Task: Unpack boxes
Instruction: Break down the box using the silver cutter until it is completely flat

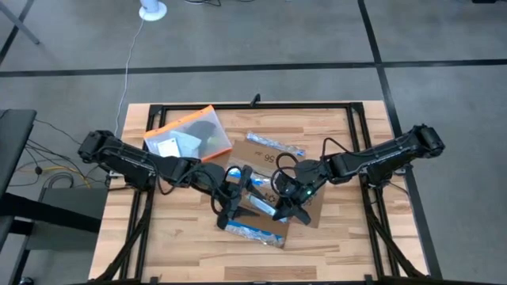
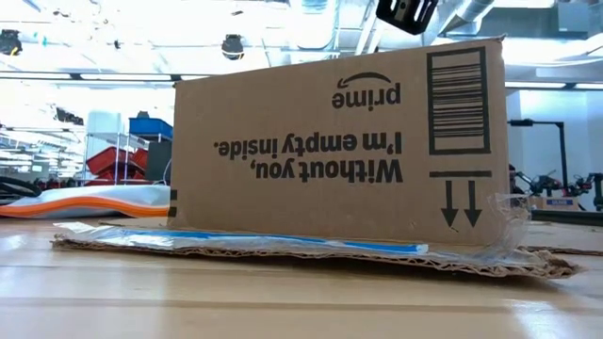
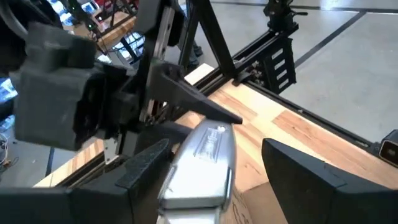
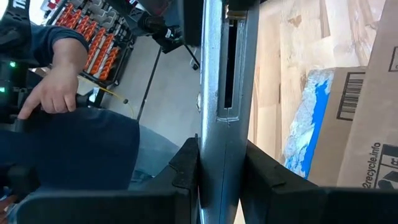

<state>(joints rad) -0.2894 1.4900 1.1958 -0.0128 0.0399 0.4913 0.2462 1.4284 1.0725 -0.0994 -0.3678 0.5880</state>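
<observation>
Over the opened box [image 1: 265,186], a silvery item [image 4: 217,93], perhaps a box cutter, is pinched by the right gripper [image 1: 295,207]; the spread left gripper [image 1: 231,207] must take it.

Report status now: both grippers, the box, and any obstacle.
Left gripper open above box. Right gripper shut on silver tool. Box flaps open, upright panel showing. Orange-edged pouch beside it, clear of work.

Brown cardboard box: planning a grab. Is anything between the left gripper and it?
Yes: a silvery flat item, clamped in the right gripper, sits between the open left gripper's fingers, above the brown corrugated cardboard box.
</observation>
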